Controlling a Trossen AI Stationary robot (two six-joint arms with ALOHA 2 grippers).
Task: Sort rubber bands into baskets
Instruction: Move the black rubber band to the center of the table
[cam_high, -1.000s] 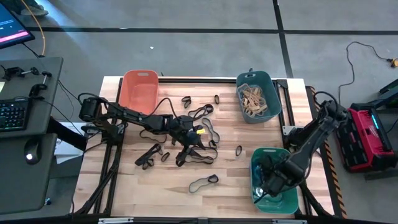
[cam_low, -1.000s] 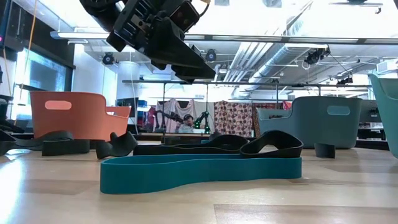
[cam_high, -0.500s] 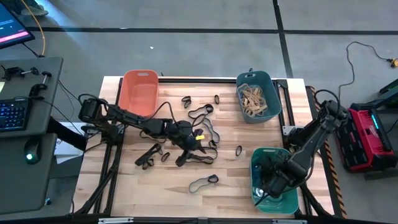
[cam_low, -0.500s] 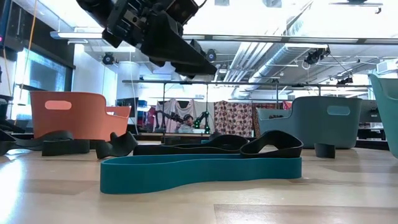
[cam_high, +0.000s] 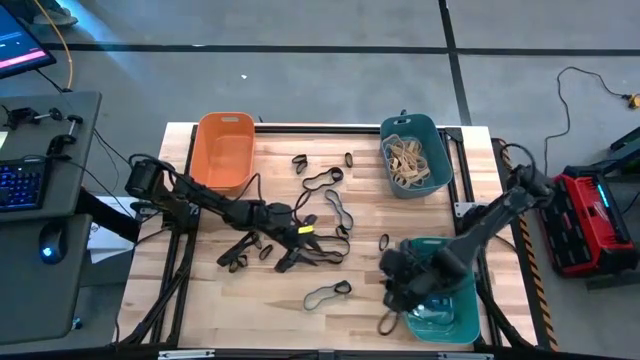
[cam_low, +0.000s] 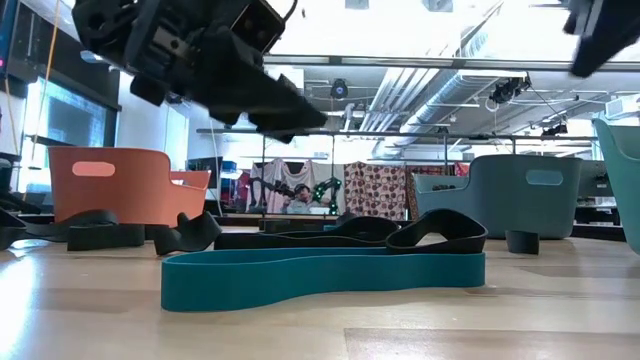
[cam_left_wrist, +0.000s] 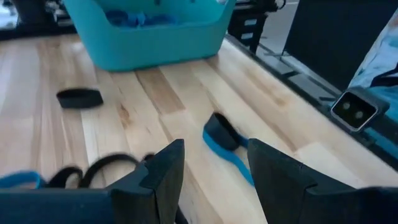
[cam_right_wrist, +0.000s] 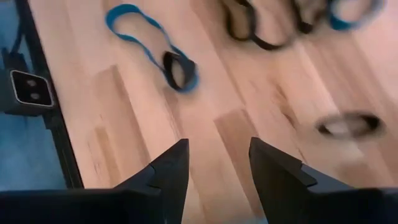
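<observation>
A light wooden table (cam_high: 200, 300) carries three baskets: an orange basket (cam_high: 223, 150) at eleven o'clock, a dark teal basket (cam_high: 414, 155) holding tan bands at one o'clock, and a lighter green basket (cam_high: 445, 315) at five o'clock. Loose rubber bands (cam_high: 320, 180), black and blue, lie scattered around its centre, with one blue band (cam_high: 327, 293) toward six o'clock.

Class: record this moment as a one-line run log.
left gripper: open, over black bands | right gripper: open, empty, beside green basket
</observation>
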